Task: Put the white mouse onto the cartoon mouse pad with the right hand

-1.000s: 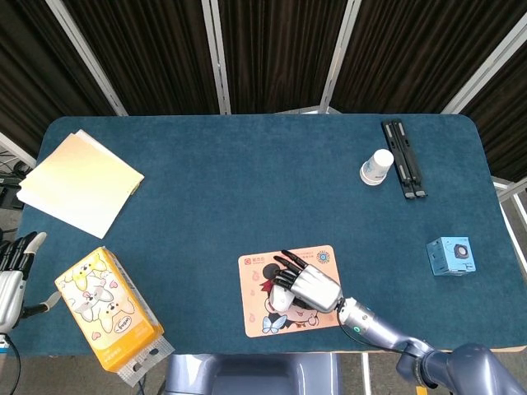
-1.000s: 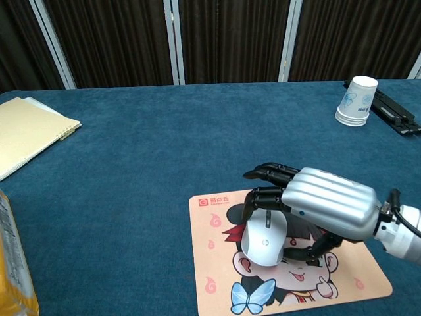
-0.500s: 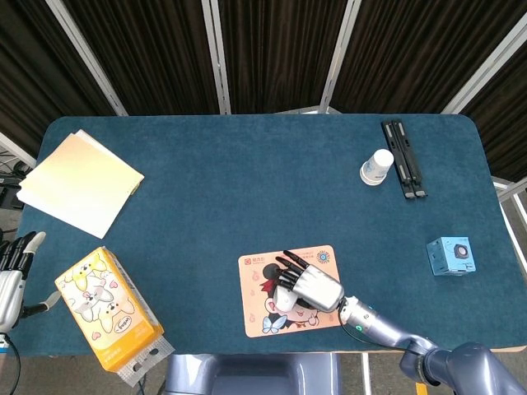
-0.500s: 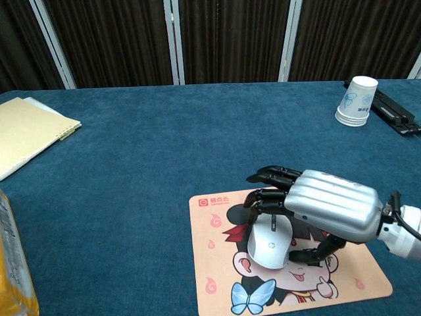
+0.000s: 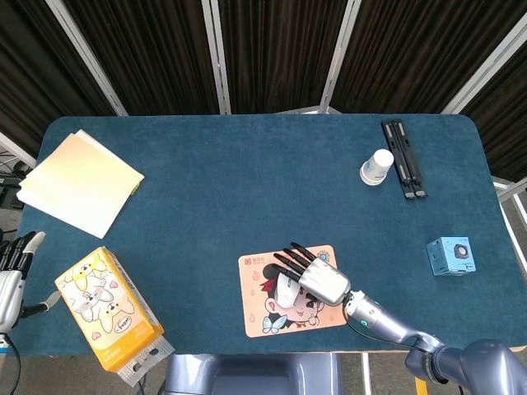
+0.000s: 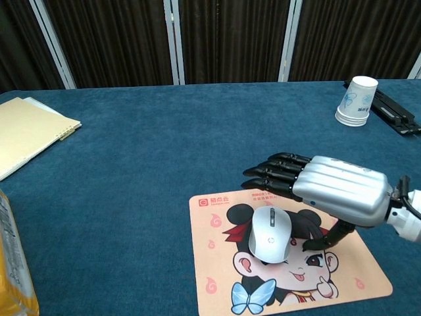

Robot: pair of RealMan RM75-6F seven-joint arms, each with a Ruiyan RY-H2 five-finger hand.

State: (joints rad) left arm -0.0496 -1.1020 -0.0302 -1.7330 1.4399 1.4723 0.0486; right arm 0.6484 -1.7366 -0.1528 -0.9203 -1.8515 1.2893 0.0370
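At nine o'clock, off the table's edge, we see the left hand [image 5: 11, 262] with fingers apart, holding nothing. Beside it, a yellow cartoon tissue pack [image 5: 109, 309] lies at eight o'clock and a yellow notebook [image 5: 79, 182] at ten. At six o'clock the white mouse [image 6: 270, 234] rests on the cartoon mouse pad [image 6: 217, 291]. Our right hand [image 6: 332, 194] hovers just above and to three o'clock of the mouse, fingers [image 6: 273, 174] stretched out and spread, gripping nothing; whether the thumb touches the mouse we cannot tell. A paper cup [image 5: 377, 166] stands at two o'clock, a blue cube [image 5: 450, 256] at four
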